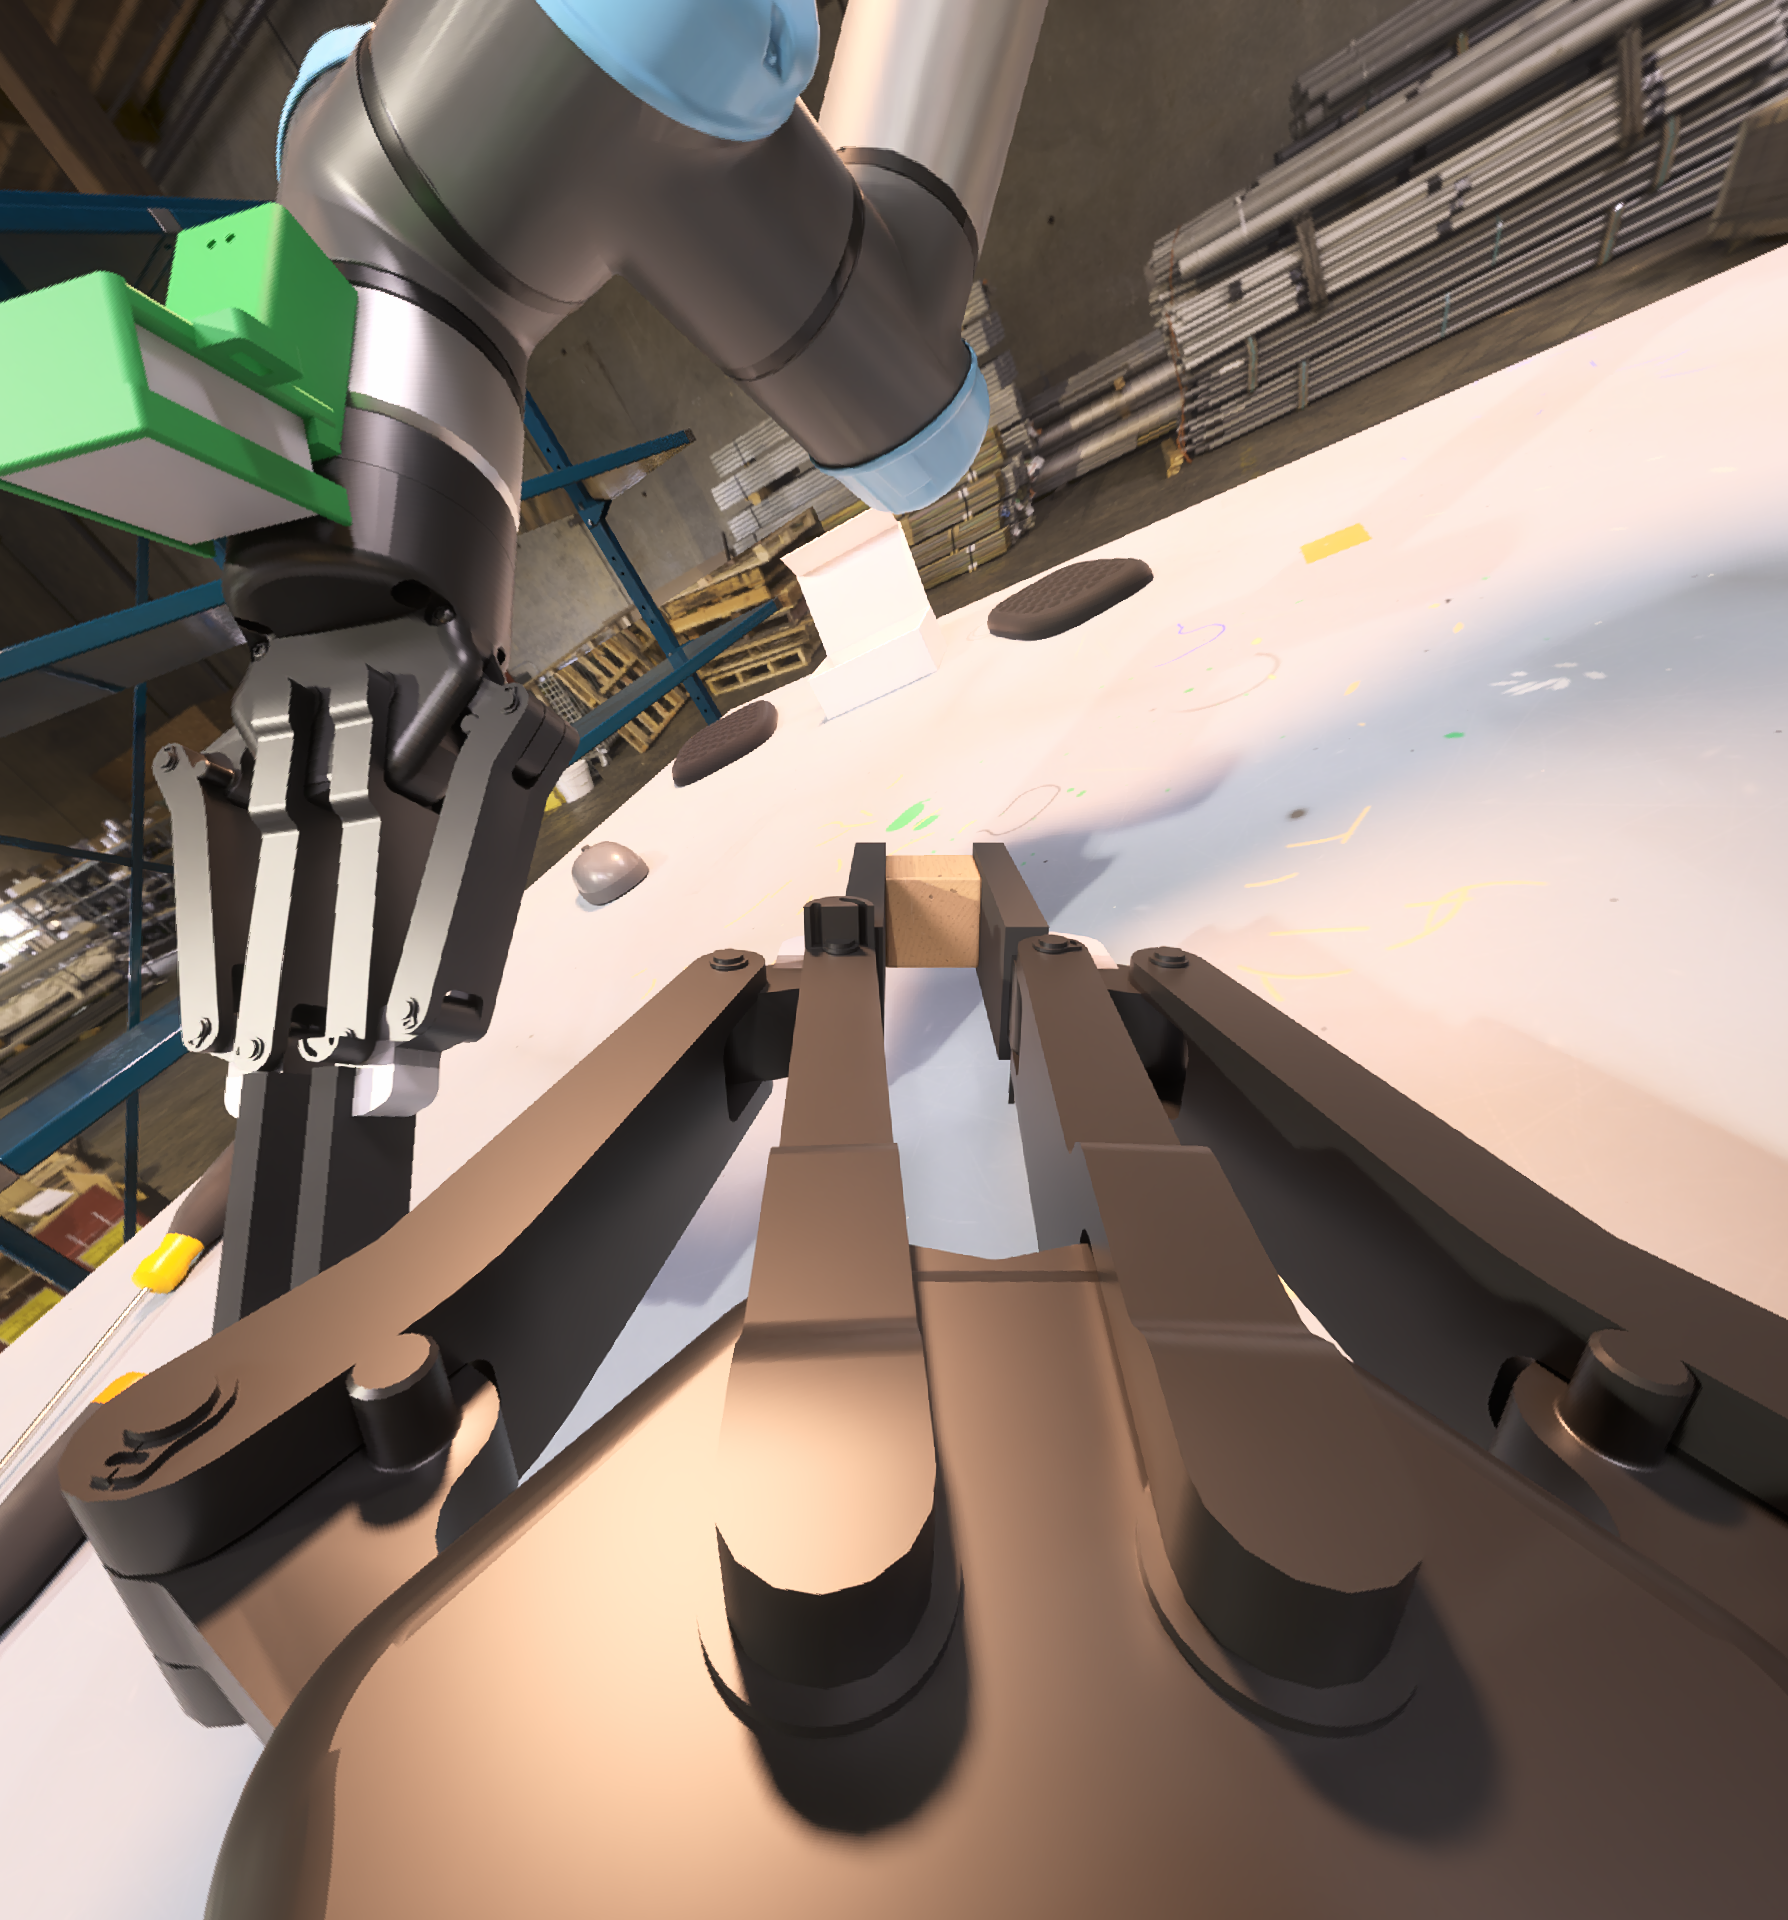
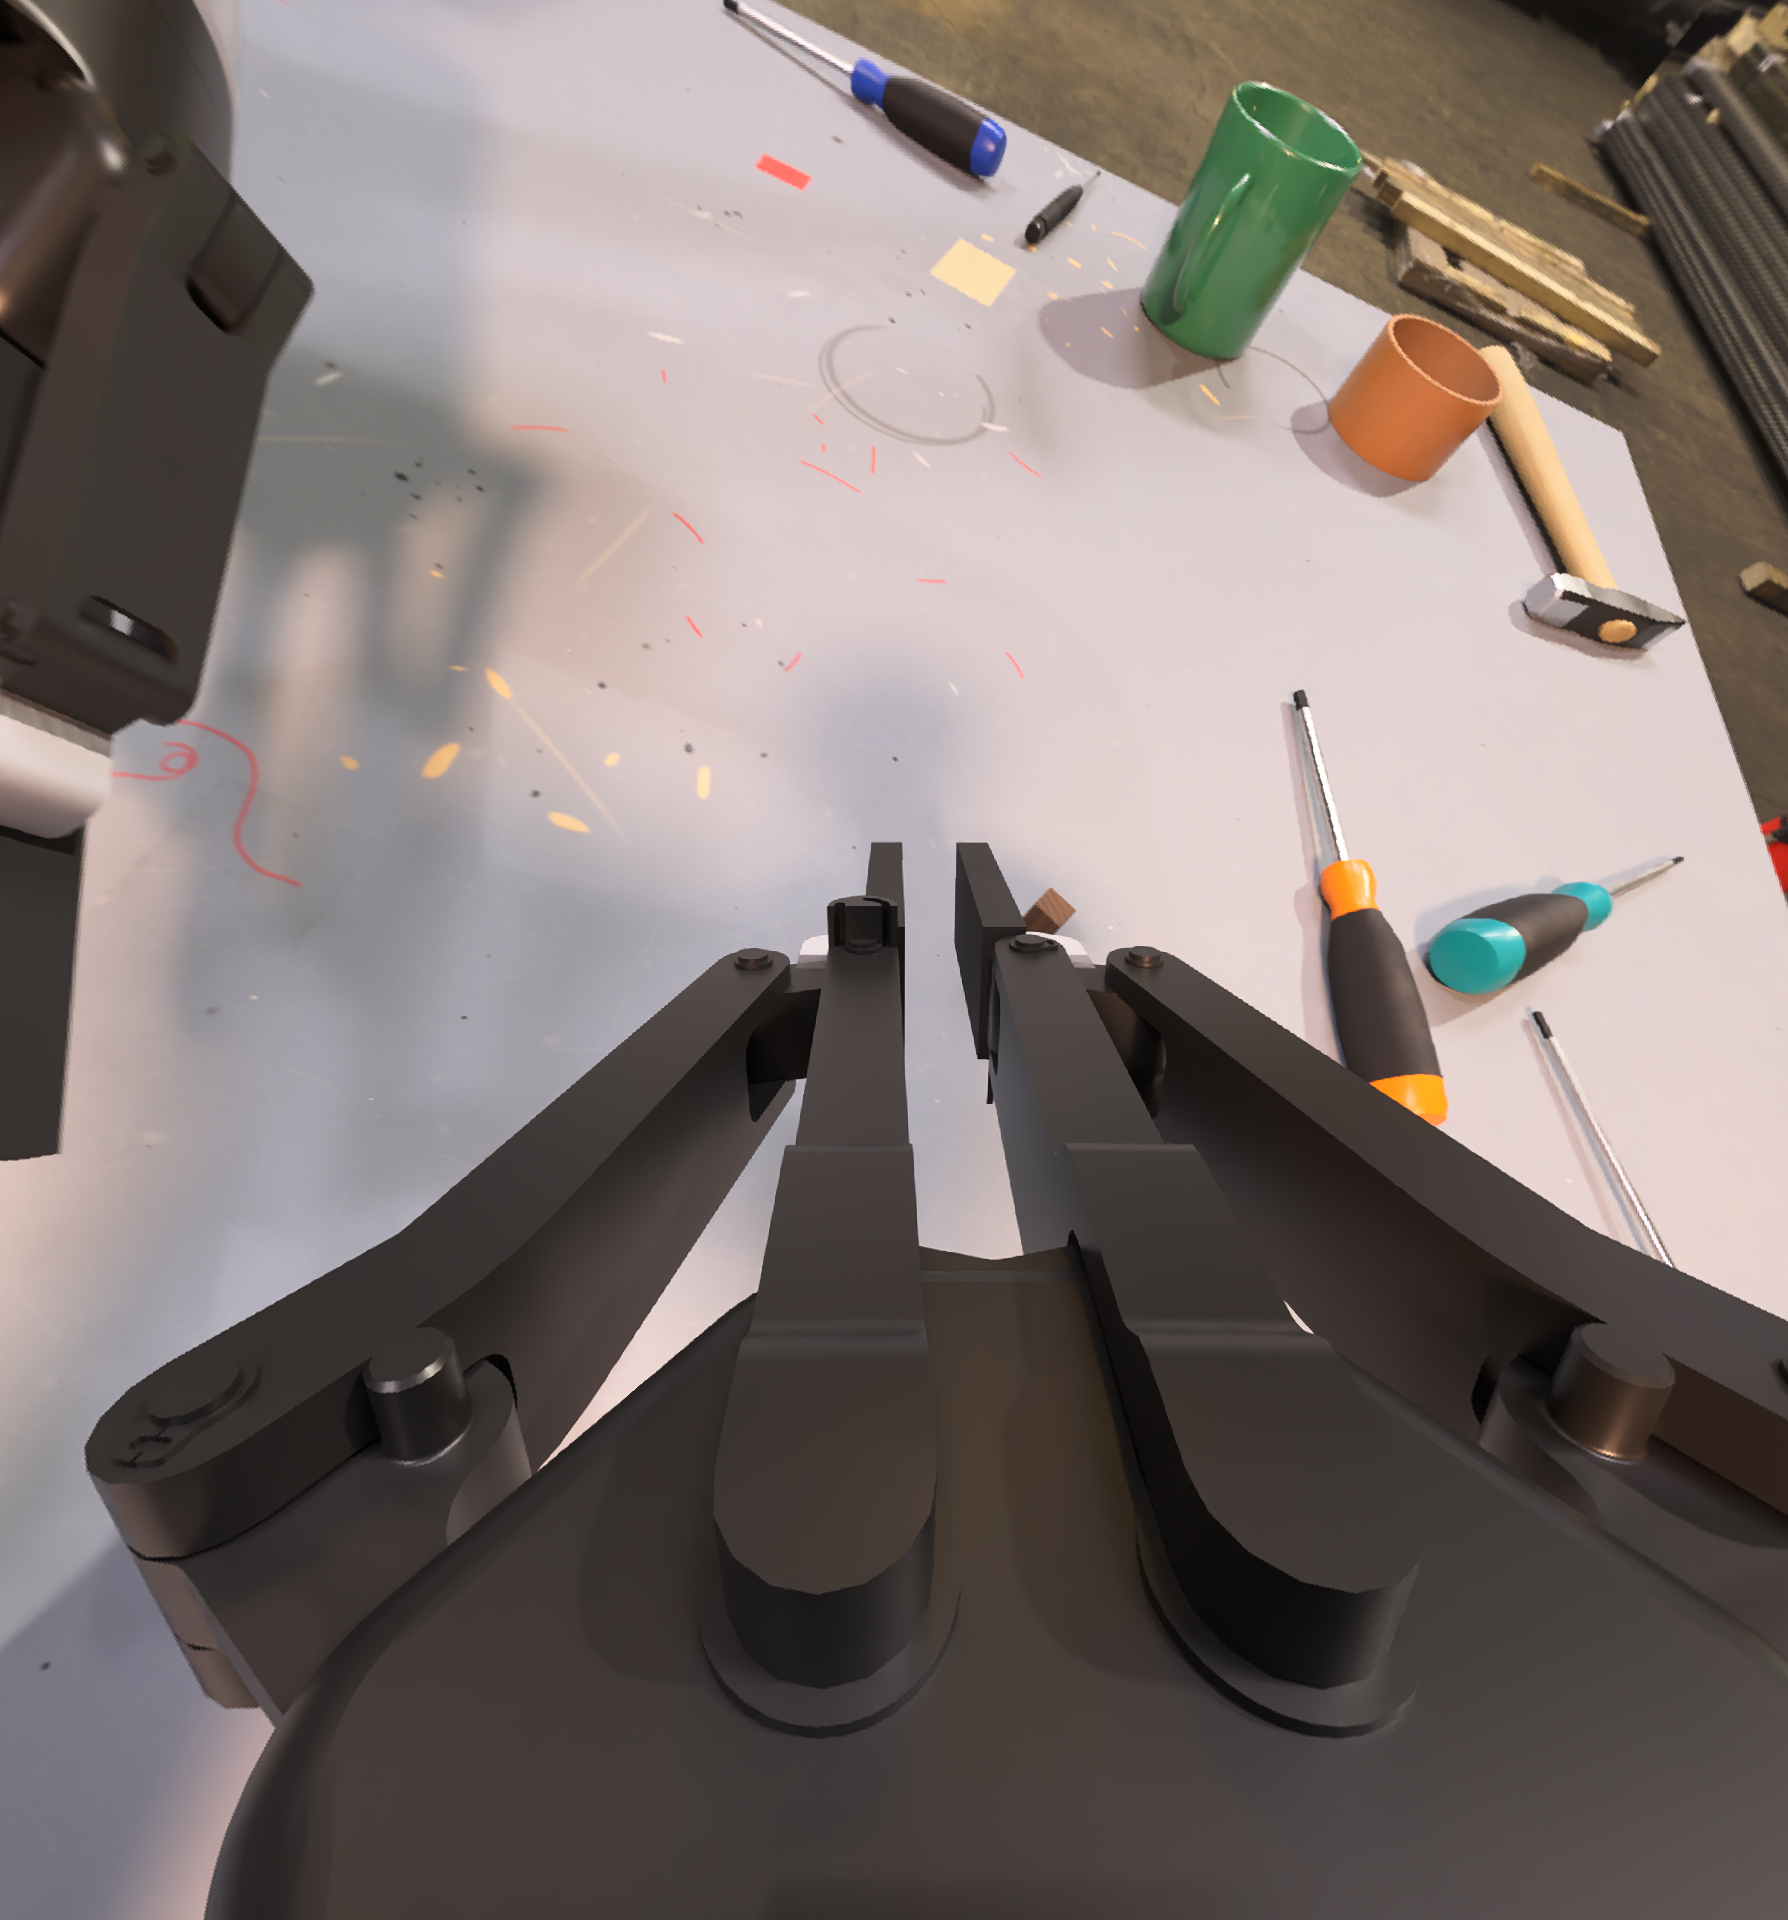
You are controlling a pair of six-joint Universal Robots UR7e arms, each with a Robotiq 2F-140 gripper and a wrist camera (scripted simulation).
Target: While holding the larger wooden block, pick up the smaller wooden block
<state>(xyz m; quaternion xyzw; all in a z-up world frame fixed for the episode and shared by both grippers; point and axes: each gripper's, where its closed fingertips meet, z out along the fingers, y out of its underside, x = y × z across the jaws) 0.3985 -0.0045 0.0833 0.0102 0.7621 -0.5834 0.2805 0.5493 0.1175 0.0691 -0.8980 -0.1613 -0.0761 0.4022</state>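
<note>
In the left wrist view my left gripper (image 1: 931, 883) is shut on the larger, light wooden block (image 1: 931, 914) and holds it over the white table (image 1: 1492, 831). The right arm's gripper (image 1: 313, 1195) hangs close by on the left, its fingertips hidden behind my own linkage. In the right wrist view my right gripper (image 2: 929, 883) has its jaws a narrow gap apart with nothing between them. The smaller, darker wooden block (image 2: 1052, 911) lies on the table just outside the right finger, partly hidden by it. The left gripper's body (image 2: 90, 468) fills the left edge.
A green mug (image 2: 1248, 223), an orange cup (image 2: 1409, 400) and a hammer (image 2: 1555, 520) stand at the far right. Orange (image 2: 1383, 997), teal (image 2: 1513, 935) and blue (image 2: 931, 109) screwdrivers lie around. A white box (image 1: 864, 623) and a grey dome (image 1: 609, 868) sit beyond the left gripper.
</note>
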